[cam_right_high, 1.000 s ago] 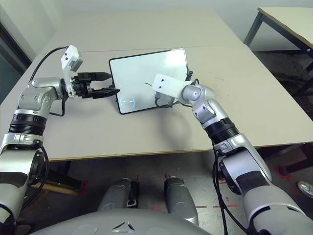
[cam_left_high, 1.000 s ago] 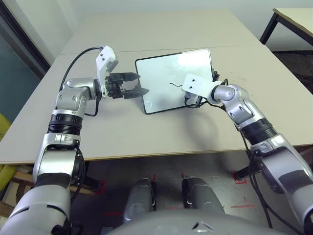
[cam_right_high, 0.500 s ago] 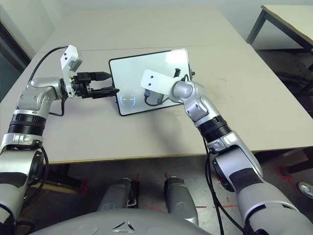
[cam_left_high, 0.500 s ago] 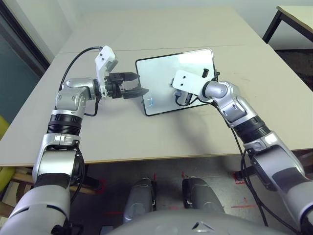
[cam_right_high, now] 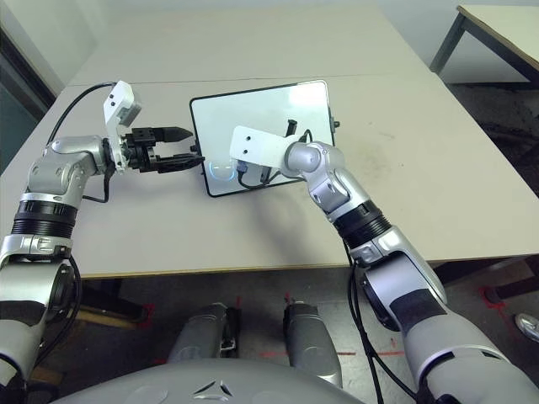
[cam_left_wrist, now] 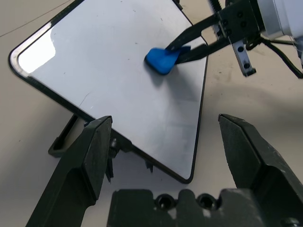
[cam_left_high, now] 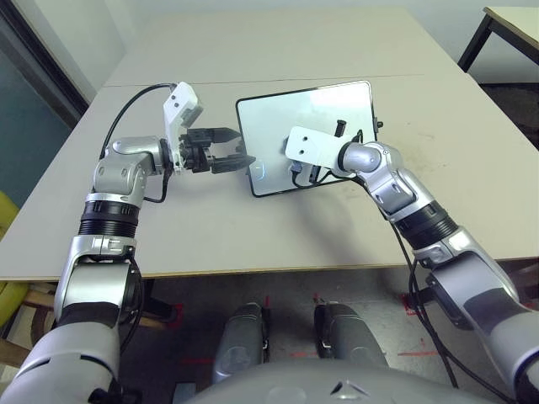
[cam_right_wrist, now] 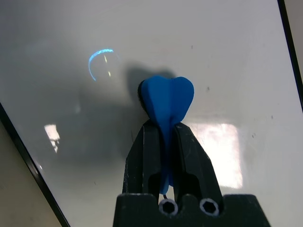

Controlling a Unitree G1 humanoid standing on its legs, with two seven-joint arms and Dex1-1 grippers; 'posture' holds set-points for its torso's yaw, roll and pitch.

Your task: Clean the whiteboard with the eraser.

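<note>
While one whiteboard point(cam_left_high: 290, 126) stands tilted on its small stand in the middle of the table point(cam_left_high: 253, 50), one blue eraser point(cam_right_wrist: 166, 101) is pressed against its white face, near the board's near left part; the right gripper point(cam_right_wrist: 163, 142) grasps this eraser, its two black fingers point(cam_right_wrist: 191, 156) clamped on the narrow part of the block; the left gripper point(cam_left_high: 234, 153) is just beside the left edge of the board, its two fingers point(cam_left_wrist: 90, 161) spread wide with nothing between them; they do not touch the frame as far as I can see; the board surface looks clean around the eraser; a second table point(cam_left_high: 515, 18) is at the far right.
</note>
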